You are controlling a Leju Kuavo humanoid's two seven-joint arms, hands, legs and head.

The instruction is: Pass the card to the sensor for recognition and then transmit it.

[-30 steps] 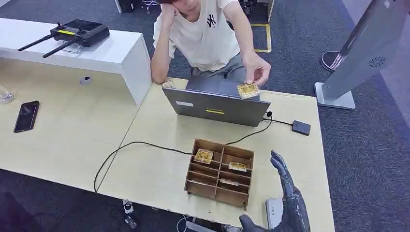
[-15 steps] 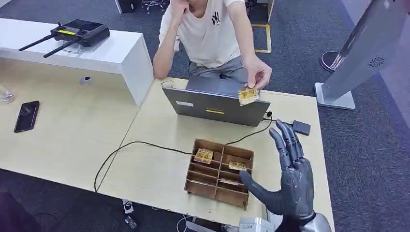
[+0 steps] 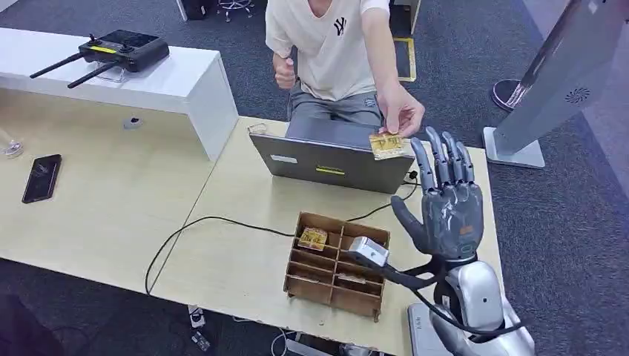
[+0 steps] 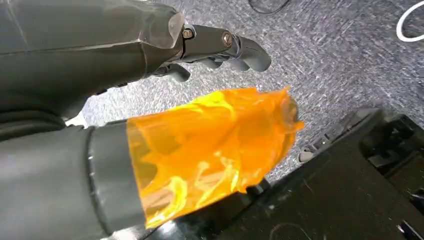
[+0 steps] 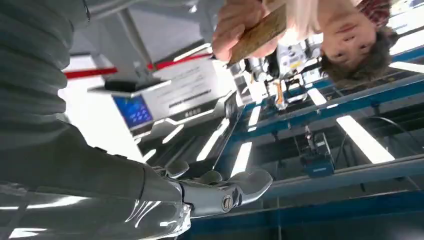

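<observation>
Right hand (image 3: 445, 204) raised, fingers spread and empty, just beside the card (image 3: 387, 144) in the person's hand (image 3: 401, 117) — close thumb and fingers squarely on the card's free edge.

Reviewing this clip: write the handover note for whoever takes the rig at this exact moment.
Right hand: raised above the table, fingers spread, holding nothing, close to the offered card but not touching it.
Left hand: hanging by the floor, fingers loosely curled, holding nothing; orange film covers its thumb.
Card: pinched in the person's hand, held out above the laptop. More cards lie in the wooden rack.
Done: nothing yet; the card is not taken.
Left: take the card, present it to the sensor, then pass it on. I can't tell for sure which device is the sensor.
</observation>
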